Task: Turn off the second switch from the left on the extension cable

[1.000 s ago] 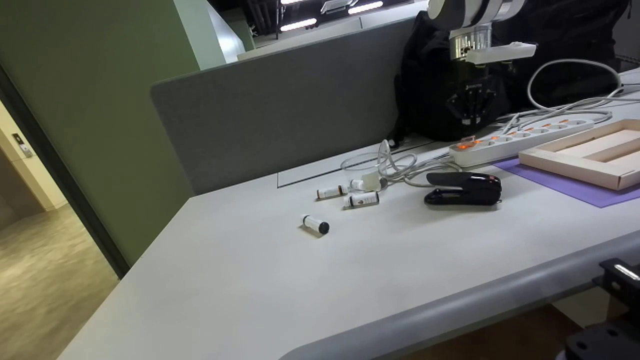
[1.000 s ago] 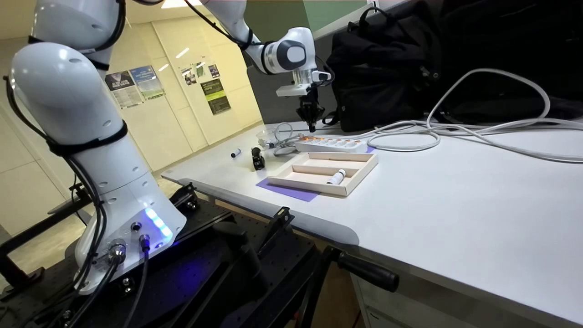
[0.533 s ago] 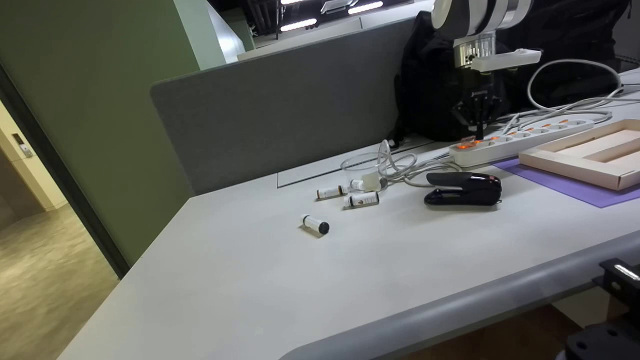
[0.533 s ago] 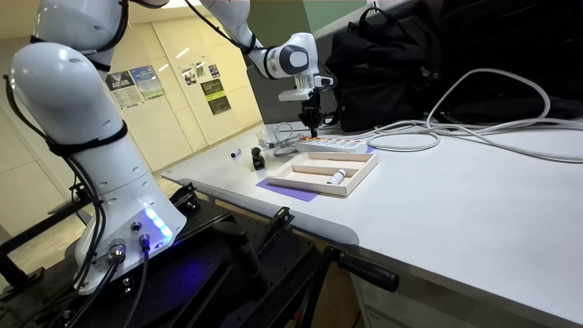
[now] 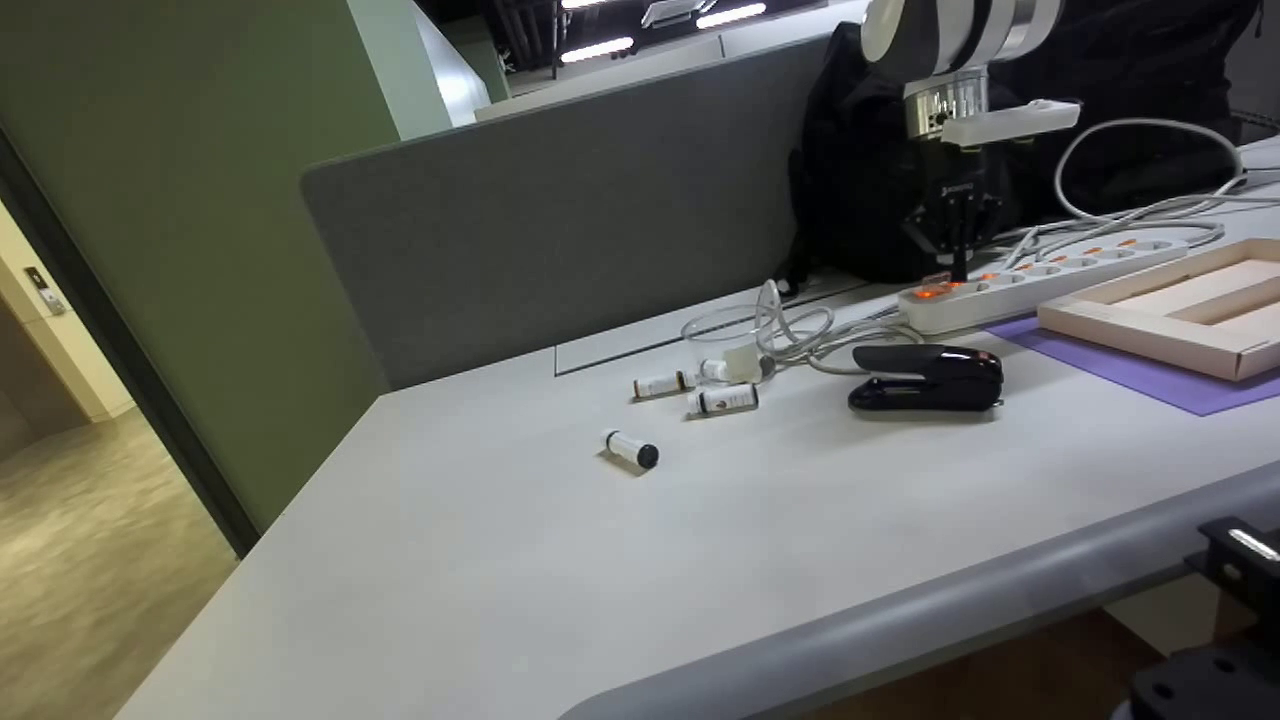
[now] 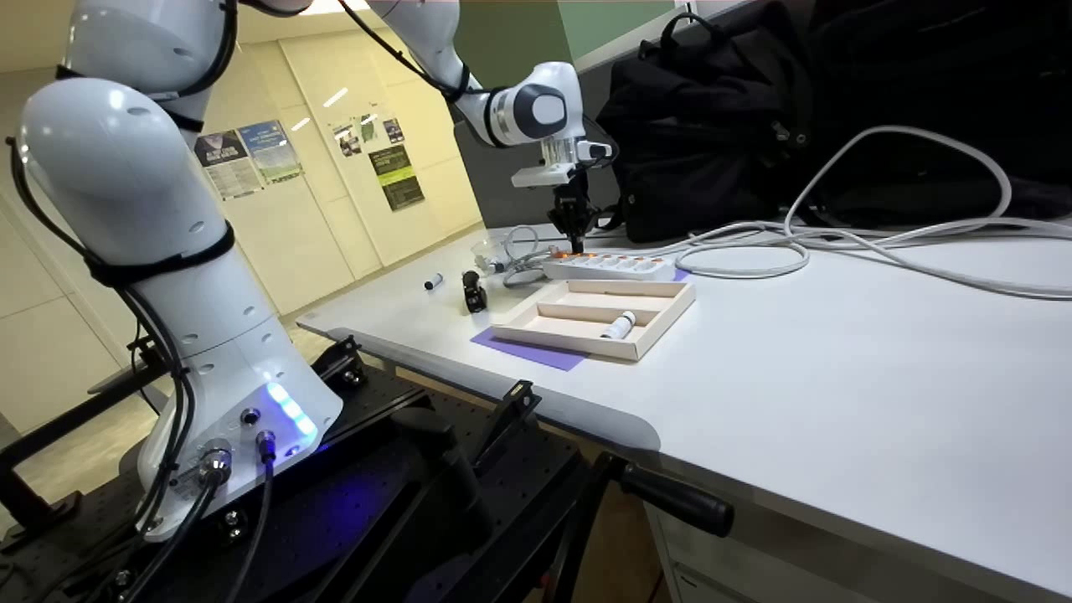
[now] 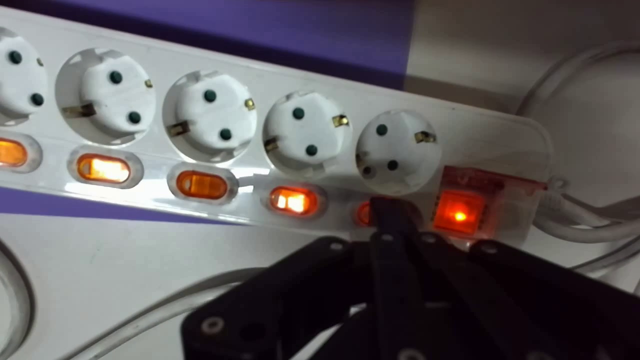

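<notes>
The extension cable is a white power strip in both exterior views (image 5: 1040, 297) (image 6: 615, 272) and fills the upper wrist view (image 7: 480, 132). In the wrist view, a large square red switch (image 7: 460, 212) glows at its right end. Beside it, a small orange switch (image 7: 363, 214) is mostly hidden under my fingertips. The small switch further left (image 7: 294, 200) shines brightly; another beyond it (image 7: 201, 185) looks duller. My gripper (image 7: 390, 210) is shut and empty, fingers pointing down at the partly covered switch, seemingly touching it. It also shows in both exterior views (image 5: 959, 270) (image 6: 577, 246).
A pale wooden tray (image 6: 578, 337) on a purple sheet (image 6: 536, 353) lies in front of the strip. A black stapler (image 5: 930, 378), small bottles (image 5: 725, 399) and a clear cup (image 5: 720, 325) are nearby. Loose white cords (image 6: 745, 270) and a black backpack (image 6: 695, 142) lie behind.
Over the last second my gripper has come down from above the strip onto the small switch beside the red one. In the last half second it has sunk only slightly further.
</notes>
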Action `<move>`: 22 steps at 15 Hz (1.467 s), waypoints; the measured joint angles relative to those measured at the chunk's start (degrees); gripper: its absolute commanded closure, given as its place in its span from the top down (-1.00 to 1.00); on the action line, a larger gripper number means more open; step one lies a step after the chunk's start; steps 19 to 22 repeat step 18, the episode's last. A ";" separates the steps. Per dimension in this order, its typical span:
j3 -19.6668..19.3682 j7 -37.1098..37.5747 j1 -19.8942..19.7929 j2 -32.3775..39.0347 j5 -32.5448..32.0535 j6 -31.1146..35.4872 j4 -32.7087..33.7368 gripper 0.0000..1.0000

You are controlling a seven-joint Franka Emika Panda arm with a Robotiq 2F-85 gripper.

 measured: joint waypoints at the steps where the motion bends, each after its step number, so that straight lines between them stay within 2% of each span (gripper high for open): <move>1: 0.02 0.00 0.14 0.03 -0.52 0.01 0.00 -1.00; 6: 0.03 0.00 0.99 0.04 -3.31 0.01 0.02 -1.00; 11: 0.76 -0.03 0.83 -1.06 -2.37 -0.18 1.70 -1.00; 13: 1.13 -0.17 -0.03 -3.71 -1.03 -2.68 3.95 -1.00; 14: 1.22 -0.26 -0.54 -5.37 -0.53 -5.21 5.29 -0.48; 15: 1.25 -0.31 -1.09 -7.06 -0.37 -8.63 6.81 -0.46; 16: 1.23 -0.35 -1.56 -8.43 -0.36 -12.49 8.38 -0.33; 17: 1.04 -0.35 -1.88 -9.45 -0.70 -17.25 10.16 -0.71; 18: 0.72 -0.36 -2.07 -10.04 -0.94 -22.13 11.86 -0.55; 22: 0.72 -0.36 -2.07 -10.04 -0.94 -22.13 11.86 -0.55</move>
